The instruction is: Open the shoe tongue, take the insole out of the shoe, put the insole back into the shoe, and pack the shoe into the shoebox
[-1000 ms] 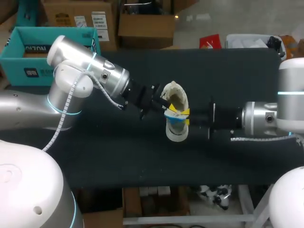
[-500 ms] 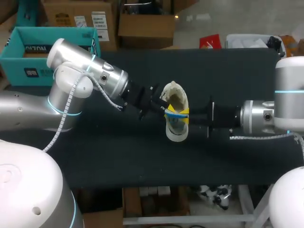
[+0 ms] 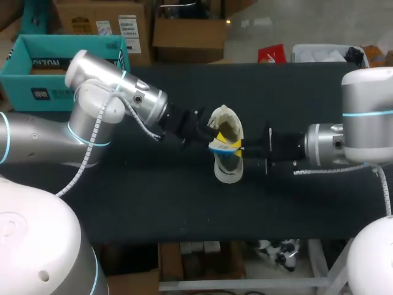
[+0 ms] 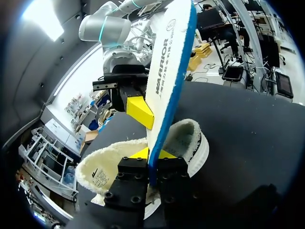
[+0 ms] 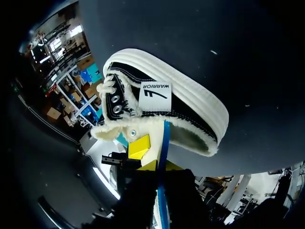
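over fleece-lined shoe (image 4: 189, 139), blue-edged wht insole (image 4: 169, 71)

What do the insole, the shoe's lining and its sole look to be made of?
Insole: probably foam under a smooth white fabric face, with a blue edge showing. Lining: cream fleece, judging by its fuzzy pile. Sole: likely matte white rubber, with a ribbed sidewall.

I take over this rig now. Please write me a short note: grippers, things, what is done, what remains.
Left gripper: shut on the insole.
Right gripper: shut on the same insole.
Shoe sits on the table, opened wide; the insole stands over its opening, mostly out.
Shoebox by the far left corner, shoe not in it.
Done: shoe opened. Left: seat the insole, pack the shoe.
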Robot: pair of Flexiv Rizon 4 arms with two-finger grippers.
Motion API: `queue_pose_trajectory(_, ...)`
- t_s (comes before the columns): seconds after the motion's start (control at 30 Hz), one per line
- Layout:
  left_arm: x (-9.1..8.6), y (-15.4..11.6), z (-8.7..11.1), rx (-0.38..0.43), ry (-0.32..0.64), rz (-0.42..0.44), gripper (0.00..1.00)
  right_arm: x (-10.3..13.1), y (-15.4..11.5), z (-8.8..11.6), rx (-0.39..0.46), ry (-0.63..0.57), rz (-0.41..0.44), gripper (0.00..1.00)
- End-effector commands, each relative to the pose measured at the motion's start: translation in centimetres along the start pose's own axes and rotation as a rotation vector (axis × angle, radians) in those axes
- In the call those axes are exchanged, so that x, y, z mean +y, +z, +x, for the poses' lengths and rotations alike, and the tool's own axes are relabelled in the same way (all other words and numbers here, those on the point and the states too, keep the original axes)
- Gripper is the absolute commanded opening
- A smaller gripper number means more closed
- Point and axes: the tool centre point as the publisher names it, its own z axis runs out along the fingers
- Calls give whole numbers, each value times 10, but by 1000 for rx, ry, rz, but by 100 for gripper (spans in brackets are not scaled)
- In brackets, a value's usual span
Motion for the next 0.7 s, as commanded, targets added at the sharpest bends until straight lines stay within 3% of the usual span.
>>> queue_pose_trajectory(0.03,12,9,-5,9,-13,9,0,8,10,-1,-3,6,11,0)
queue_pose_trajectory(0.3,13,8,-3,12,-28,18,0,14,8,-4,3,14,1,0)
queue_pose_trajectory(0.33,11,7,-2,12,-27,27,5,14,8,-4,3,15,-1,0)
queue_pose_trajectory(0.37,9,5,0,13,-23,29,31,15,7,-4,5,15,-1,0)
queue_pose_trajectory(0.47,-3,-3,7,11,4,45,75,15,3,-4,13,10,-6,0)
queue_pose_trajectory(0.57,-16,-13,15,-6,36,56,85,16,0,-5,22,4,-14,0)
queue_pose_trajectory(0.63,-24,-19,19,-19,54,62,85,16,-2,-5,25,3,-20,0)
queue_pose_trajectory(0.7,-32,-23,23,-31,72,69,78,18,-3,-5,29,3,-22,0)
